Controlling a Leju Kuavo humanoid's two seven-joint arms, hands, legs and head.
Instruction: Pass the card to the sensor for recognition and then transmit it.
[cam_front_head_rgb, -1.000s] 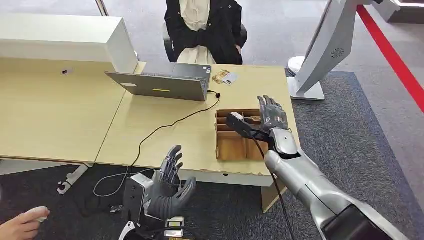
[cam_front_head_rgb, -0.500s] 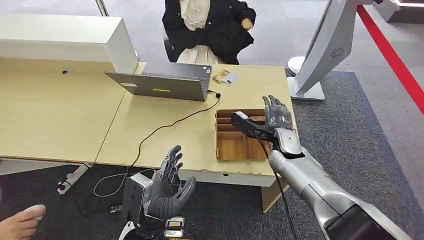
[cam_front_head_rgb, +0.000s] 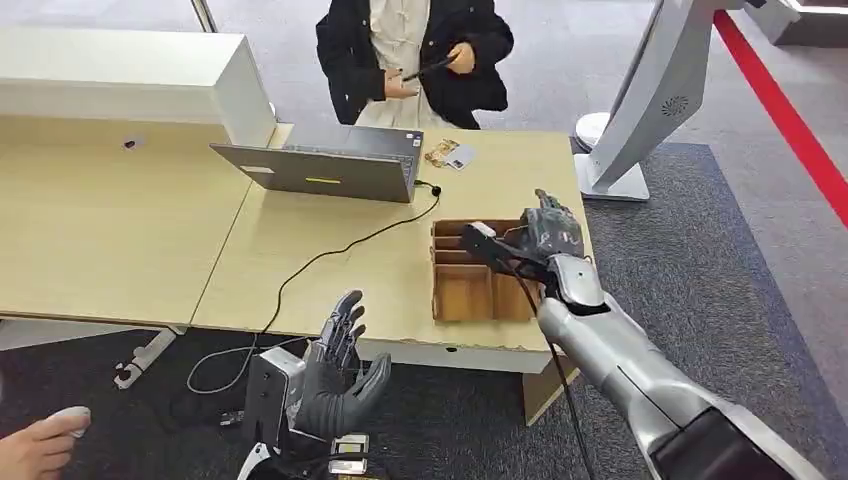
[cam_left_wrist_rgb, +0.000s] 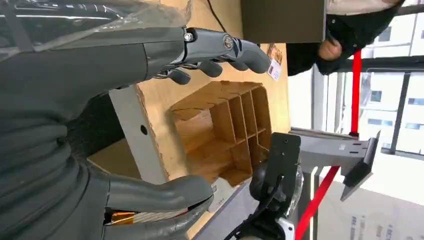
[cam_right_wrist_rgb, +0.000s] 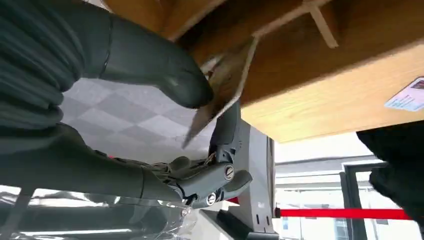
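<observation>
R hand (cam_right_wrist_rgb: 165, 75) pinches card (cam_right_wrist_rgb: 225, 90), part hidden by thumb; L hand (cam_front_head_rgb: 335, 375) spread, empty.

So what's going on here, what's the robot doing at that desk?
The right robot hand reaches over the wooden divided box on the desk and pinches a card between thumb and fingers, at the box's far compartments. The left robot hand hangs low in front of the desk edge, fingers apart, holding nothing. A person in a dark coat stands behind the desk beside an open laptop, handling a small dark object. More cards lie near the laptop.
</observation>
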